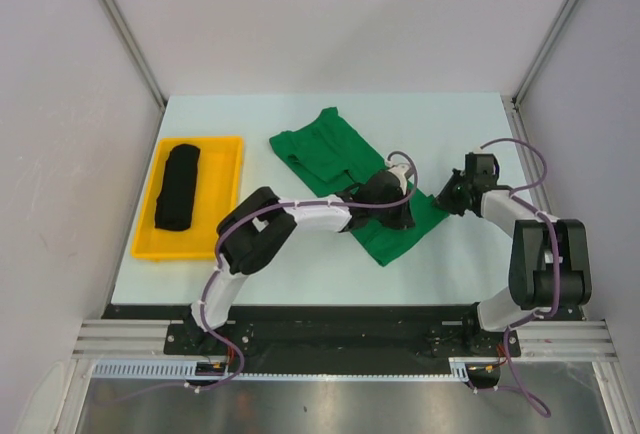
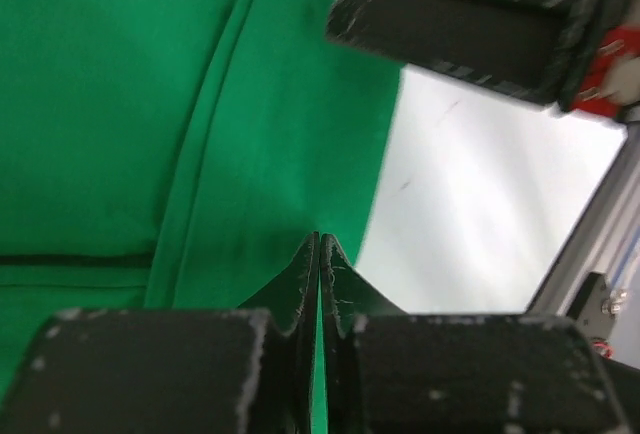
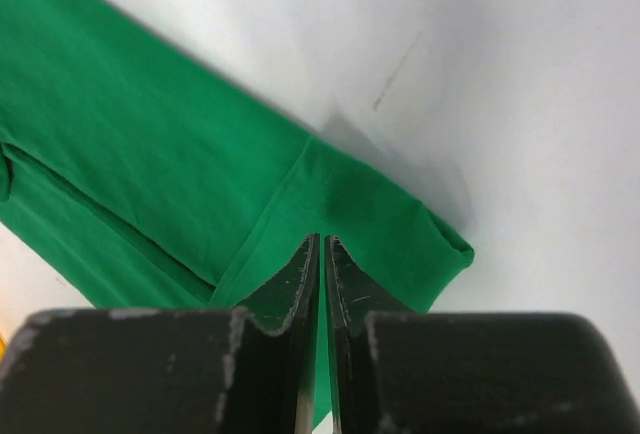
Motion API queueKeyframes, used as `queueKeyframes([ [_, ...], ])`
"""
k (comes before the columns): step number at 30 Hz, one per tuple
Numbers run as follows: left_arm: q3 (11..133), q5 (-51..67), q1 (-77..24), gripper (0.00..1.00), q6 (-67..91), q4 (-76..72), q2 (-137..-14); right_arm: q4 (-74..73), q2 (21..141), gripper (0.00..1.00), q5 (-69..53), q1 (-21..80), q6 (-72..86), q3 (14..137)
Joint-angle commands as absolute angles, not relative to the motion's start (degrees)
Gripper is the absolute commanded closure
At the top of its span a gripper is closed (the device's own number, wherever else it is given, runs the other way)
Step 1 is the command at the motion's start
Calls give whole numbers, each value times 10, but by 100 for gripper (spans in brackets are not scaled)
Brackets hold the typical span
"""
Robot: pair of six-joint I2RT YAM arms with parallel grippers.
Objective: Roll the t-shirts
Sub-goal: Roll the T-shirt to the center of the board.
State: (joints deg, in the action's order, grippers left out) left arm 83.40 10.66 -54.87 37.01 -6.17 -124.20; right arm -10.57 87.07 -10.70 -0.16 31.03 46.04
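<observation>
The bright green t-shirt (image 1: 320, 154) lies folded into a long strip, running diagonally from the table's middle back towards the front right. My left gripper (image 1: 400, 216) is over the strip's near end. In the left wrist view it (image 2: 320, 239) is shut, with green cloth (image 2: 120, 104) between the fingers. My right gripper (image 1: 445, 201) is at the strip's right corner. In the right wrist view it (image 3: 322, 241) is shut on the slightly raised corner of the green cloth (image 3: 150, 154). The black t-shirt (image 1: 180, 186) lies rolled in the yellow tray (image 1: 232, 144) at the left.
The white table (image 1: 450, 124) is walled in by grey panels with metal posts at the back corners. The table's right frame rail (image 2: 590, 244) runs close to the grippers. The right gripper's body (image 2: 480, 24) shows in the left wrist view.
</observation>
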Motion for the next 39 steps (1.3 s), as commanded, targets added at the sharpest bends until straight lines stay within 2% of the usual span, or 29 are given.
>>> queueKeyframes([
  [1, 820, 98, -547, 98, 388, -52, -1254, -82, 909, 91, -110, -8, 306, 466],
  [9, 770, 84, -546, 95, 375, -51, -1231, -83, 970, 92, -101, -35, 297, 490],
  [12, 766, 82, -547, 83, 366, -48, -1213, -92, 984, 93, -92, -38, 297, 498],
  [13, 763, 79, -547, 74, 364, -49, -1206, -94, 987, 93, -91, -41, 297, 499],
  [14, 752, 79, -546, 71, 364, -57, -1196, -96, 987, 93, -91, -42, 296, 499],
  [21, 729, 73, -552, 69, 364, -47, -1157, -100, 982, 93, -86, -45, 294, 502],
  [27, 711, 75, -555, 79, 370, -37, -1179, -101, 984, 94, -84, -45, 293, 503],
  [31, 674, 60, -555, 79, 367, -40, -1158, -102, 988, 94, -81, -47, 291, 504],
  [35, 655, 40, -555, 76, 345, -26, -1129, -103, 988, 93, -83, -49, 290, 504],
  [36, 650, 36, -555, 71, 342, -25, -1109, -103, 988, 94, -83, -49, 290, 504],
  [39, 634, 29, -555, 67, 334, -25, -1078, -103, 989, 93, -83, -49, 291, 504],
])
